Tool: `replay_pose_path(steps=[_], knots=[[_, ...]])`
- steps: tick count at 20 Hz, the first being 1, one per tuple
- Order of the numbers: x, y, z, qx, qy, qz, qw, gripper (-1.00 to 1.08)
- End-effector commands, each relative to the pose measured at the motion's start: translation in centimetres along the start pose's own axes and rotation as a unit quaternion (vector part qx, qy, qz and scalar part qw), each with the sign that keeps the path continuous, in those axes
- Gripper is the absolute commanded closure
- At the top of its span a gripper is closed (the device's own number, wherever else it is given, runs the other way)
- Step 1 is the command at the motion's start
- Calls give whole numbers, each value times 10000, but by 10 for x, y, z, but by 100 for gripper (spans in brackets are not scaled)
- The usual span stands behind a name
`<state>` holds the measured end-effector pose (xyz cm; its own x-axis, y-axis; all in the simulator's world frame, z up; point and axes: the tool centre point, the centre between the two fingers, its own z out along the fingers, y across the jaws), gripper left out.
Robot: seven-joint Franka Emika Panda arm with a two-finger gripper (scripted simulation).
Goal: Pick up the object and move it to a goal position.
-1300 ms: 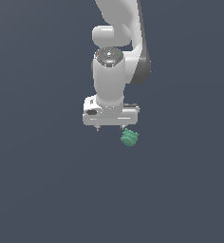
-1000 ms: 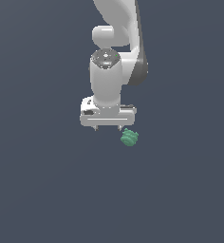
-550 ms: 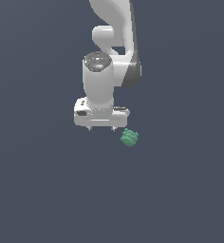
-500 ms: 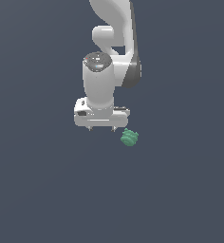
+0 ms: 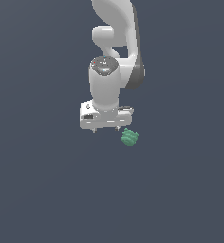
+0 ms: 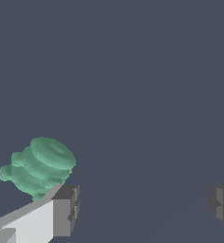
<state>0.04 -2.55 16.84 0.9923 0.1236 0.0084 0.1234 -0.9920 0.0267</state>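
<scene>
The object (image 5: 129, 137) is a small green ridged lump lying on the dark floor. My white gripper (image 5: 106, 129) hangs just above the floor, beside the object on the exterior view's left, and does not touch it. In the wrist view the object (image 6: 38, 168) lies outside the gripper (image 6: 144, 206), just past one grey fingertip (image 6: 66, 209). The other fingertip (image 6: 222, 201) is far across. The jaws stand wide open with only bare floor between them.
A flat, dark grey-blue floor (image 5: 47, 190) fills both views. The white arm (image 5: 116, 42) rises above the hand. No other objects or edges show.
The hand shifted toward the exterior view's left, then came slightly back and sank lower. The green object stayed where it was. The jaws stayed open.
</scene>
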Motion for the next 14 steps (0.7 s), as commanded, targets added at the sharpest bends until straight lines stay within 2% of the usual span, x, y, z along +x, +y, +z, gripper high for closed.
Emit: replay_pose_path(steps=[1,7,10,14], knots=[[0,-7,4,3,-6,-298,9996,-92],[-2,-31,17,18,-18,-1254,9921,-92],[-4,-45,24,30,-21,-1783,9840,-92],[-6,-63,33,51,-21,-2481,9687,-92]])
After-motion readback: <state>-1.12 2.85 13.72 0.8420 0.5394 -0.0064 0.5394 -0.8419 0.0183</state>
